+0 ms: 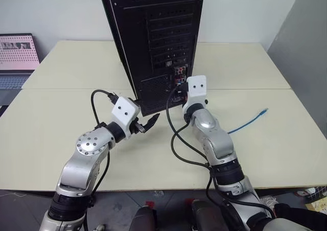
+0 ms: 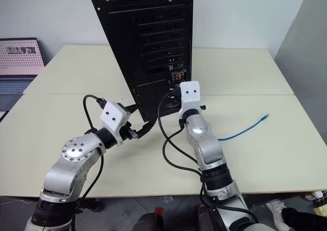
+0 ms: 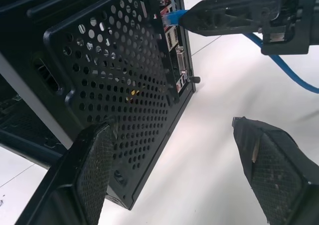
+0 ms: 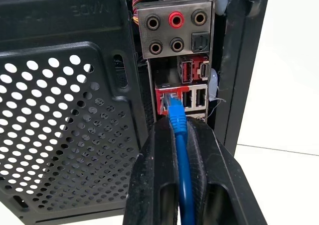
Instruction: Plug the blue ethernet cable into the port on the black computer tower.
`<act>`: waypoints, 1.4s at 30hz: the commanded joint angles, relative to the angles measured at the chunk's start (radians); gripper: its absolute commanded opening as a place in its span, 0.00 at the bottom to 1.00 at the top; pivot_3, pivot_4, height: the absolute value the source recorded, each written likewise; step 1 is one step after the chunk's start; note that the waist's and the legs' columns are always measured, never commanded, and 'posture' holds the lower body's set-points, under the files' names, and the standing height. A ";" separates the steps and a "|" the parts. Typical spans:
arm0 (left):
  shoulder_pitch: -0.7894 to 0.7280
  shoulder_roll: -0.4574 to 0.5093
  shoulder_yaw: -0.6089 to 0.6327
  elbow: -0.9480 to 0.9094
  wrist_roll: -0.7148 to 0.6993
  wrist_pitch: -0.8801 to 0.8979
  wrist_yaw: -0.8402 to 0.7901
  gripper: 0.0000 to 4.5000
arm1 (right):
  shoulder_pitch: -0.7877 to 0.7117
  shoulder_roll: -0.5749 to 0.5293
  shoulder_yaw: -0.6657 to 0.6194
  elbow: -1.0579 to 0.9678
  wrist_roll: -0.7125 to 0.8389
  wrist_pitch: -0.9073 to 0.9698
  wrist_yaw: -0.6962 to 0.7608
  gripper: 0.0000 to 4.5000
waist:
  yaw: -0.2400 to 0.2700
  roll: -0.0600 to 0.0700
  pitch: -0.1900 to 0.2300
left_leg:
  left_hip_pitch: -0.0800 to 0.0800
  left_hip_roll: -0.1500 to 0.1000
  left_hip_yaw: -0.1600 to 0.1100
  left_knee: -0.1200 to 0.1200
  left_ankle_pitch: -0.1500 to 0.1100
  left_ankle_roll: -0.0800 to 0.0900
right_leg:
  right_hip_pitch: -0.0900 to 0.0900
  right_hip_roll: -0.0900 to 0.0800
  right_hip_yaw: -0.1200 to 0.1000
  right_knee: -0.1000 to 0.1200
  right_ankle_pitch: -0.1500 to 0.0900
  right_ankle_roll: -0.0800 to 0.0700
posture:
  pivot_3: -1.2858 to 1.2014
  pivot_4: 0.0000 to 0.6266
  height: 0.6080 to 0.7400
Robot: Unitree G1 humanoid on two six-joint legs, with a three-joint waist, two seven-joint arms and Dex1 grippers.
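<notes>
Insertion stage. The blue ethernet cable point(image 4: 178, 135) is pinched just behind its plug by the closed right tool point(image 4: 180, 135), and the plug tip is presented at the red-rimmed port point(image 4: 167, 99) low on the rear connector strip of the black computer tower point(image 1: 153, 37); seating is judged not yet complete. The left tool point(image 3: 174, 170) is spread wide and empty beside the vent grille point(image 3: 119, 80). The cable's free end is trailed across the open counter point(image 1: 265, 139), with ample room rightward.
</notes>
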 commanded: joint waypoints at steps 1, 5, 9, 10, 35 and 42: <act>-0.002 0.002 0.018 -0.039 0.005 -0.011 0.007 0.86 | -0.095 0.076 0.020 0.014 0.000 -0.065 0.012 0.00 | -0.001 0.000 0.000 | 0.000 0.000 0.000 0.000 0.000 0.000 | 0.000 0.000 0.000 0.000 0.000 0.000 | 0.52 0.24 1.00; -0.001 0.002 0.018 -0.040 0.004 -0.012 0.009 0.86 | -0.117 0.079 0.018 0.051 0.004 -0.087 0.015 0.00 | -0.007 0.000 0.000 | 0.001 0.000 0.001 0.000 0.000 0.000 | 0.000 0.000 0.001 0.000 0.000 -0.001 | 0.52 0.24 1.00; 0.002 0.002 0.020 -0.037 0.007 -0.017 0.012 0.86 | -0.109 0.065 0.021 0.055 0.014 -0.089 0.038 0.00 | -0.013 0.000 0.000 | 0.002 0.001 0.001 0.000 0.001 0.000 | 0.000 0.002 0.002 0.001 0.001 -0.001 | 0.52 0.24 1.00; 0.001 0.003 0.022 -0.033 0.008 -0.018 0.013 0.86 | -0.101 0.057 0.022 0.050 0.018 -0.086 0.050 0.00 | -0.015 0.000 0.000 | 0.002 0.001 0.001 0.000 0.001 0.000 | 0.000 0.002 0.002 0.002 0.001 -0.001 | 0.52 0.24 1.00; 0.071 0.207 0.186 -0.008 -0.128 0.032 -0.200 0.86 | 0.137 -0.619 -0.234 -0.366 0.391 0.180 0.780 0.99 | 0.025 0.001 0.001 | -0.001 -0.001 0.001 0.000 0.001 0.000 | 0.001 0.001 -0.002 -0.002 0.000 -0.001 | 0.52 0.24 1.00; 0.042 0.252 0.232 0.016 -0.193 0.035 -0.274 0.86 | 0.152 -0.718 -0.271 -0.351 0.461 0.181 0.894 0.99 | 0.023 0.001 0.001 | 0.000 0.000 0.004 0.000 0.001 0.000 | 0.001 0.003 -0.002 -0.002 0.000 -0.001 | 0.52 0.24 1.00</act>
